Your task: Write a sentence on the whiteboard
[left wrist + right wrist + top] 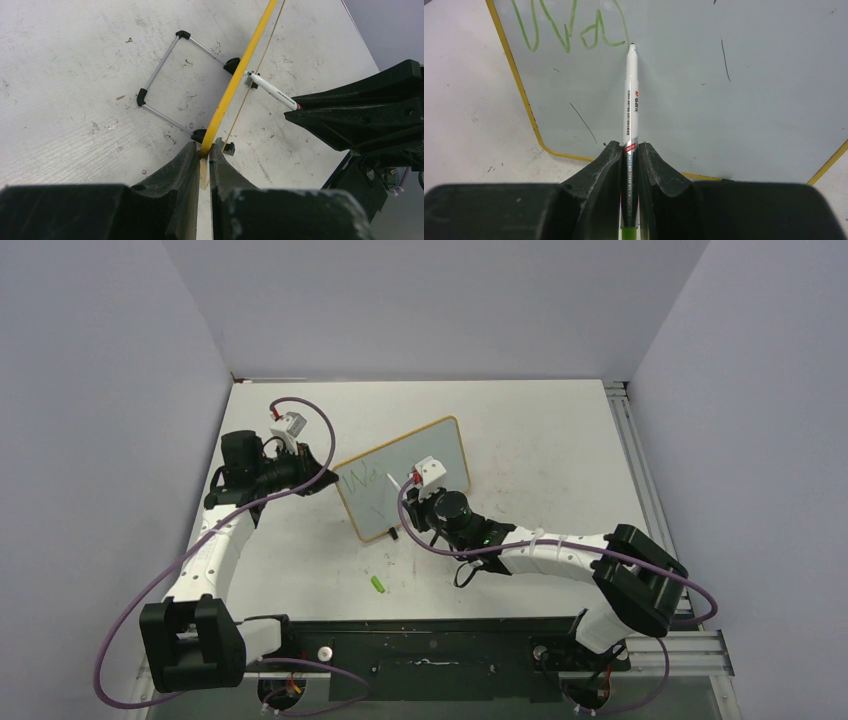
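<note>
The whiteboard (410, 472), white with a thin yellow frame, stands tilted at the table's middle. My left gripper (324, 478) is shut on its left edge; in the left wrist view the fingertips (204, 151) pinch the yellow frame (235, 80). My right gripper (408, 502) is shut on a white marker (630, 100) with a green end. The marker's tip touches the board surface (734, 100) just right of the sentence (569, 30), which is a few green handwritten strokes in one line. The strokes also show in the top view (358, 480).
A green marker cap (378, 584) lies on the table in front of the board. The board's wire stand with black feet (160, 75) rests on the table behind it. Thin dark marks (724, 60) are on the board. Grey walls enclose the table.
</note>
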`<state>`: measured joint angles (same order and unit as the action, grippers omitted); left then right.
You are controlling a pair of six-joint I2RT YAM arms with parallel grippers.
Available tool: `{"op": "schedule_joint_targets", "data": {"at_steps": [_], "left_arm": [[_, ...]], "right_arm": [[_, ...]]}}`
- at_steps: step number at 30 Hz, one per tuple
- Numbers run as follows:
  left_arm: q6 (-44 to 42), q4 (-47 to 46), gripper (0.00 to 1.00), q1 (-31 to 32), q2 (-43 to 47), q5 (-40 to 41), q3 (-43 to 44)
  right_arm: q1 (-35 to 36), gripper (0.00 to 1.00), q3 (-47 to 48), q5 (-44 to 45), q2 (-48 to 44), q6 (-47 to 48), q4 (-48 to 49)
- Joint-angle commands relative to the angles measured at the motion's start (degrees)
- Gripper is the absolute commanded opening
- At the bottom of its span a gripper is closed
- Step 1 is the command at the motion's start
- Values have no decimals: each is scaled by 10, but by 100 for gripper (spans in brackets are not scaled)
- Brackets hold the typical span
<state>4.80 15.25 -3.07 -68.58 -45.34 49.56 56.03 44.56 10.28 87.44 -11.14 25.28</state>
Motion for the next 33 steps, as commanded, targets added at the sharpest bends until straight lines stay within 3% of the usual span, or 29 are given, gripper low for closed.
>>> {"op": "schedule_joint_targets", "data": {"at_steps": [1, 33], "left_arm": [[-5, 7, 0, 8, 7, -7, 14], [-6, 8, 0, 8, 8, -5, 14]], "right_arm": [[-4, 5, 36, 17, -4, 6, 36], [-22, 5, 51, 32, 17, -17, 18]]}}
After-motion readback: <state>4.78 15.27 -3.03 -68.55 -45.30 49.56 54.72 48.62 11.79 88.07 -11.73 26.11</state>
